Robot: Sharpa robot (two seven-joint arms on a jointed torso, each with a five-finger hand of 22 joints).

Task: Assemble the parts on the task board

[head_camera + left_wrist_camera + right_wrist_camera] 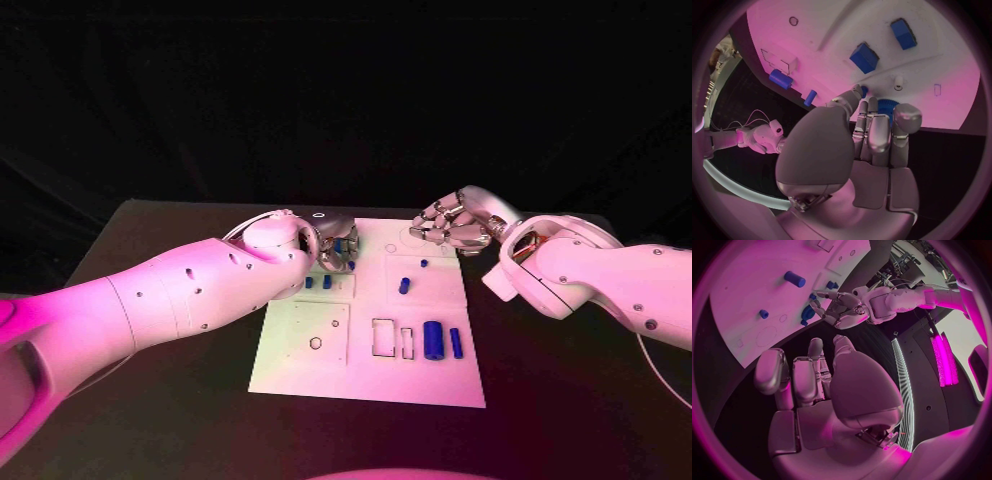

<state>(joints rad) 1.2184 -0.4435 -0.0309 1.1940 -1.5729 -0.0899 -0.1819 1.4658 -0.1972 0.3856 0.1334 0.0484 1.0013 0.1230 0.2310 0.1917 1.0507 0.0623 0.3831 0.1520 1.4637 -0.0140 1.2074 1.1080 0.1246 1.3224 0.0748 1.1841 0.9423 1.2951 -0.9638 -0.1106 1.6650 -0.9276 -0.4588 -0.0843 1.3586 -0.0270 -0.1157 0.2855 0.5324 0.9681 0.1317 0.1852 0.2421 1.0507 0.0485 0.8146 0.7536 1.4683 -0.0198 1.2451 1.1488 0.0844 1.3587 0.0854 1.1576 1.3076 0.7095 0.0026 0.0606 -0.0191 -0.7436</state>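
Observation:
The white task board (pixel 375 372) lies in the middle of the black table. My left hand (pixel 335 246) is over the board's far left corner and grips a blue round toothed part (pixel 883 107) between thumb and fingers, a little above the board's surface. My right hand (pixel 450 226) hovers at the board's far right corner, fingers curled in with nothing in them. Two blue blocks (pixel 319 283) lie just near of the left hand. A thick blue cylinder (pixel 433 336) and a thin blue pin (pixel 456 342) lie near the board's right edge.
Two small blue pieces (pixel 405 285) (pixel 424 263) stand in the board's middle right. Rectangular recesses (pixel 385 337) and a small hole (pixel 316 343) mark the board's near half. Dark table surface (pixel 159 240) lies on both sides of the board.

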